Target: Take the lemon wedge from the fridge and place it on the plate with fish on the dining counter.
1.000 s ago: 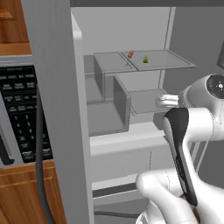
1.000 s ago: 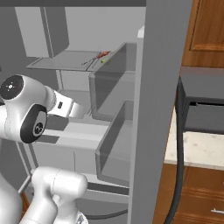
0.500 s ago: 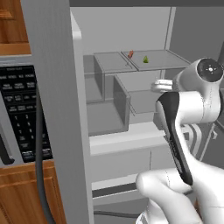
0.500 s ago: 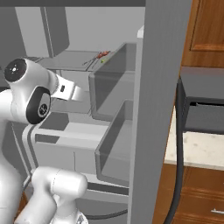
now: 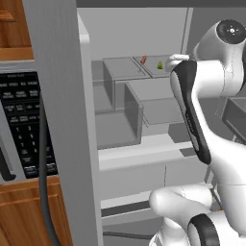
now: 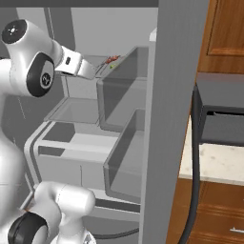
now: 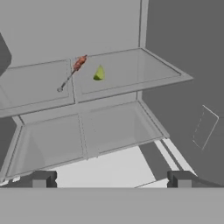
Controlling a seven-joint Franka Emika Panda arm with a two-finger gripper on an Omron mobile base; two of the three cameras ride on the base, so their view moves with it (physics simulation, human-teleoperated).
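Fridge (image 5: pixel 144 125) stood open, grey shelves and clear bins exposed. Lemon wedge (image 7: pixel 99 73) sat on the upper shelf (image 7: pixel 131 70), yellow-green, upright on its flat side. Just beside it, up-left in the hand view, lay a small thin red item (image 7: pixel 79 63) with a thin stem trailing toward the shelf front; the two were close but apart.

Gripper (image 7: pixel 111 179) was released, fingertips spread wide at the bottom of the hand view, nothing between them. It was well short of the wedge, pointing in at the shelves from outside and at or slightly above the wedge's level. Lower shelf and a white ledge lay between gripper and target shelf.

Left base view: wedge (image 5: pixel 160 64) and red item (image 5: pixel 143 59) visible far back on the upper shelf, arm's hand just to the right of them. Open left door (image 5: pixel 62 120) blocked the left third of that view, microwave keypad (image 5: pixel 24 120) beside it, dark door handle (image 5: pixel 44 182) hanging in front.

Right base view: the arm's wrist reached toward the same shelf; the red item (image 6: pixel 113 59) showed just past it, wedge too small to make out clearly there. Right door (image 6: pixel 174 119) edge-on, clear door bins (image 6: pixel 121 95) stacked on its inner face, close to the arm's path. Beige speckled surface (image 6: pixel 214 162) and wood cabinets to the right.
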